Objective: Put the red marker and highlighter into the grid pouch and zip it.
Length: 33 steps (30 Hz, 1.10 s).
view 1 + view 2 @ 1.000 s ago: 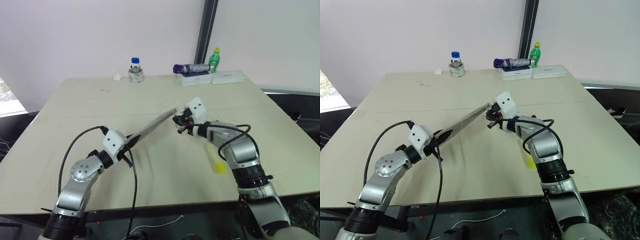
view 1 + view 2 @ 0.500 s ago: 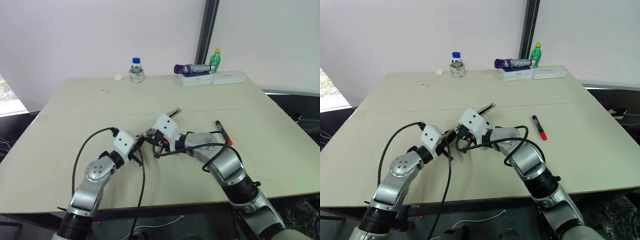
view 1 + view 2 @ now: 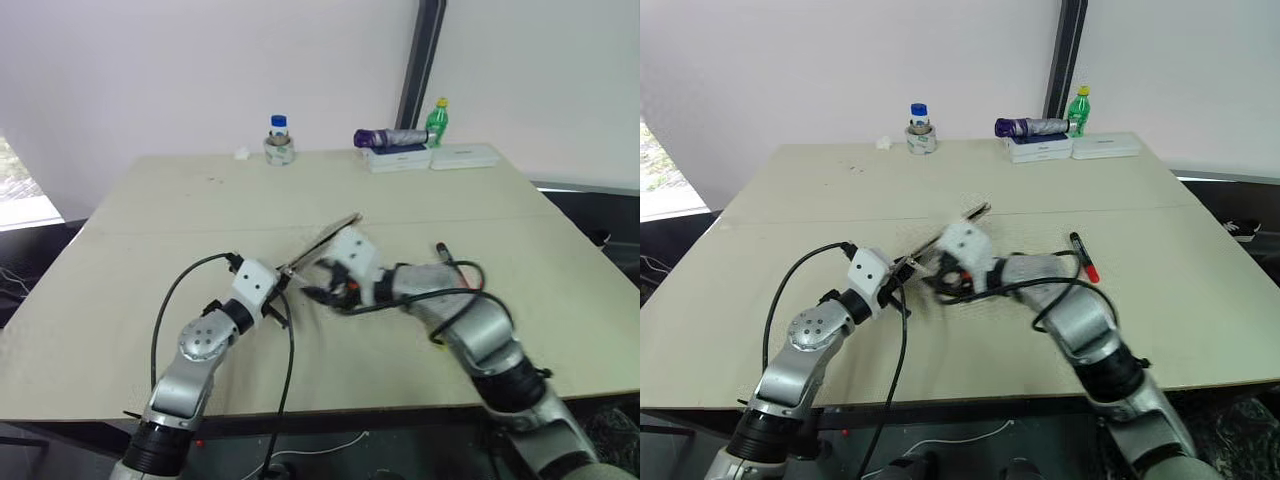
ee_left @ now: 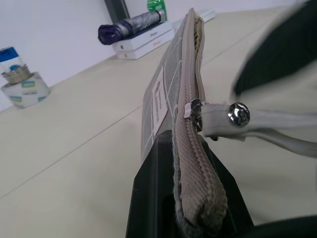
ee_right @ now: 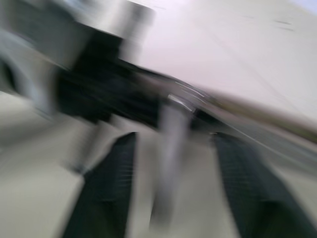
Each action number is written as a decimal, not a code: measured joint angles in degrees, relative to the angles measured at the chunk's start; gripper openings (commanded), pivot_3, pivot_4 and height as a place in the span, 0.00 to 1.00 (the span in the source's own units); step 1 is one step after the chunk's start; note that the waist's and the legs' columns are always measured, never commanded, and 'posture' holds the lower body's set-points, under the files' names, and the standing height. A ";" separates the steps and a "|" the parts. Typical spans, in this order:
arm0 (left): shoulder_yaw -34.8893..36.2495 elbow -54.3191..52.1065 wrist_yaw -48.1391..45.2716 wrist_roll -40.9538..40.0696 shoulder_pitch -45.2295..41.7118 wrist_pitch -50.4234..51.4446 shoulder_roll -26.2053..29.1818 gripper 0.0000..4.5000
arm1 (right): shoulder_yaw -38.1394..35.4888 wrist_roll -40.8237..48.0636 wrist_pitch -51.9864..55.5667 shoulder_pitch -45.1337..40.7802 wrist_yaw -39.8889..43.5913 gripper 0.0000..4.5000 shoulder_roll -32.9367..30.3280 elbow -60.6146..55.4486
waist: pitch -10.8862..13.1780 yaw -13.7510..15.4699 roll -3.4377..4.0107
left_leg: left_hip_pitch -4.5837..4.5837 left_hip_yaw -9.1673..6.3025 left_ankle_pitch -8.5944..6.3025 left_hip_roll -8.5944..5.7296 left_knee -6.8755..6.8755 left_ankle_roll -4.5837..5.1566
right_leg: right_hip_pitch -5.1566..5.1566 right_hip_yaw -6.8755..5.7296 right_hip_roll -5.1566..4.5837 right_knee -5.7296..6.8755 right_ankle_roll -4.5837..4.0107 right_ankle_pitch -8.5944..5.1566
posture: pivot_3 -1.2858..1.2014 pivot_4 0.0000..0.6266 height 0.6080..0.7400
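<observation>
The grid pouch (image 3: 325,238) is held on edge above the table, slanting up and away from my left gripper (image 3: 283,283), which is shut on its near end. In the left wrist view the zipper slider (image 4: 193,106) sits just beyond my black fingers (image 4: 153,193), and its pull tab (image 4: 237,116) sticks out sideways. My right gripper (image 3: 322,291) is right beside the left one, open, its fingers (image 5: 106,193) apart on either side of the pull tab (image 5: 171,144). The red marker (image 3: 447,255) lies on the table to the right. The highlighter is hidden.
At the table's far edge stand a blue-capped bottle in a tape roll (image 3: 278,140), a purple folded umbrella (image 3: 385,137) on white boxes (image 3: 400,158), and a green bottle (image 3: 437,120). My right arm lies across the table's near right.
My right gripper travelled from the pouch's far end along its top edge to the left gripper, then opened. The arm's shift uncovered the red marker and covered the highlighter.
</observation>
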 measured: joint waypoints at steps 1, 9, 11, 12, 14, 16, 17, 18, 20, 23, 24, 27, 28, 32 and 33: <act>0.03 0.36 -0.09 0.25 -0.13 -0.47 0.51 0.00 | -2.02 -0.04 0.64 0.72 -0.43 0.78 -1.72 -0.45 | 0.00 0.08 0.00 | 0.00 0.00 0.00 0.00 0.00 0.00 | 0.01 0.00 0.00 -0.02 0.00 0.00 | 0.52 0.24 1.00; -1.01 6.23 -2.89 2.33 -3.02 -4.77 2.99 0.00 | -13.67 -0.37 10.89 11.64 -3.19 0.78 -13.96 -0.28 | 0.00 0.09 -0.01 | 0.00 0.08 -0.02 0.02 -0.03 0.03 | 0.07 -0.05 -0.04 -0.13 0.00 0.00 | 0.52 0.24 1.00; -2.34 7.20 -3.80 2.94 -3.39 -5.85 3.04 0.00 | -15.42 0.32 12.50 13.84 -3.41 0.78 -14.32 -0.59 | 0.00 -0.06 -0.01 | 0.00 0.09 -0.02 0.03 -0.06 0.04 | 0.06 -0.06 -0.02 -0.12 0.00 0.00 | 0.52 0.24 1.00; -3.01 7.64 -4.26 3.14 -3.61 -6.60 3.02 0.00 | -16.79 1.03 13.86 15.58 -3.47 0.78 -14.31 -1.31 | 0.00 0.09 -0.01 | 0.00 0.09 -0.02 0.03 -0.06 0.04 | 0.10 -0.10 -0.02 -0.12 0.00 0.00 | 0.52 0.24 1.00; -3.35 8.45 -4.90 3.28 -3.86 -7.75 3.10 0.00 | -18.65 2.42 16.82 18.48 -3.62 0.78 -14.12 -2.23 | 0.00 0.20 -0.01 | -0.02 0.09 -0.02 0.04 -0.04 0.05 | 0.11 -0.09 -0.05 -0.13 0.00 0.00 | 0.52 0.24 1.00; -3.47 9.54 -5.39 3.34 -4.18 -8.75 3.13 0.00 | -20.10 3.74 19.59 20.42 -4.01 0.78 -13.06 -3.31 | 0.00 0.22 -0.01 | -0.01 0.08 -0.03 0.03 0.01 0.05 | 0.14 -0.10 -0.05 -0.13 0.00 0.00 | 0.52 0.24 1.00; -3.81 10.09 -5.63 3.38 -4.36 -9.29 3.09 0.00 | -20.71 4.46 20.79 21.23 -4.44 0.78 -12.30 -4.05 | 0.00 0.20 -0.01 | -0.01 0.07 -0.03 0.03 0.02 0.05 | 0.14 -0.09 -0.05 -0.13 0.00 0.00 | 0.52 0.24 1.00; -4.27 10.58 -5.91 3.50 -4.50 -9.73 2.94 0.00 | -21.14 5.14 21.90 21.97 -4.91 0.78 -11.77 -4.55 | 0.00 0.20 -0.01 | -0.01 0.08 -0.03 0.03 0.03 0.05 | 0.16 -0.10 -0.05 -0.13 0.00 0.00 | 0.52 0.24 1.00; -4.77 11.34 -6.31 3.67 -4.59 -10.59 2.57 0.00 | -21.24 5.70 22.73 22.50 -5.68 0.73 -11.28 -4.91 | 0.00 0.18 -0.01 | -0.01 0.07 -0.03 0.03 0.04 0.05 | 0.16 -0.10 -0.05 -0.13 0.00 0.00 | 0.52 0.24 1.00; -4.91 11.85 -6.51 3.84 -5.13 -11.13 2.34 0.00 | -22.15 5.77 22.75 22.91 -7.09 0.47 -10.63 -4.84 | 0.00 0.19 -0.01 | 0.00 0.08 -0.03 0.03 0.05 0.05 | 0.17 -0.12 -0.05 -0.13 0.00 0.00 | 0.52 0.24 1.00; -4.90 12.02 -6.53 3.87 -5.37 -11.42 2.33 0.00 | -22.41 5.83 22.80 22.92 -7.33 0.35 -10.55 -4.77 | 0.00 0.21 -0.02 | -0.01 0.08 -0.03 0.03 0.05 0.05 | 0.18 -0.12 -0.05 -0.13 0.00 0.00 | 0.52 0.24 1.00; -4.90 12.08 -6.54 3.88 -5.64 -11.74 2.12 0.00 | -22.47 6.80 22.85 22.74 -7.31 0.19 -10.62 -4.75 | 0.00 0.18 -0.02 | -0.01 0.08 -0.03 0.03 0.05 0.05 | 0.18 -0.12 -0.05 -0.13 0.01 0.00 | 0.52 0.24 1.00; -4.90 12.09 -6.54 3.90 -5.65 -11.80 2.04 0.00 | -22.37 7.05 22.78 22.54 -7.21 0.19 -10.84 -4.75 | 0.00 0.18 -0.02 | 0.00 0.08 -0.03 0.03 0.05 0.05 | 0.18 -0.12 -0.05 -0.13 0.01 0.00 | 0.52 0.24 1.00; -4.88 12.10 -6.54 3.93 -5.64 -11.95 1.96 0.00 | -20.94 7.77 19.43 20.88 -5.01 0.19 -15.20 -5.08 | 0.00 0.16 -0.02 | -0.01 0.09 -0.03 0.02 0.05 0.06 | 0.17 -0.12 -0.05 -0.14 0.01 0.00 | 0.52 0.24 1.00; -4.83 12.11 -6.54 3.93 -5.63 -11.98 1.97 0.00 | -21.14 8.35 18.94 19.39 -4.32 0.19 -15.58 -5.56 | 0.01 0.11 -0.02 | -0.01 0.09 -0.03 0.03 0.05 0.05 | 0.17 -0.14 -0.04 -0.14 0.01 0.00 | 0.52 0.24 1.00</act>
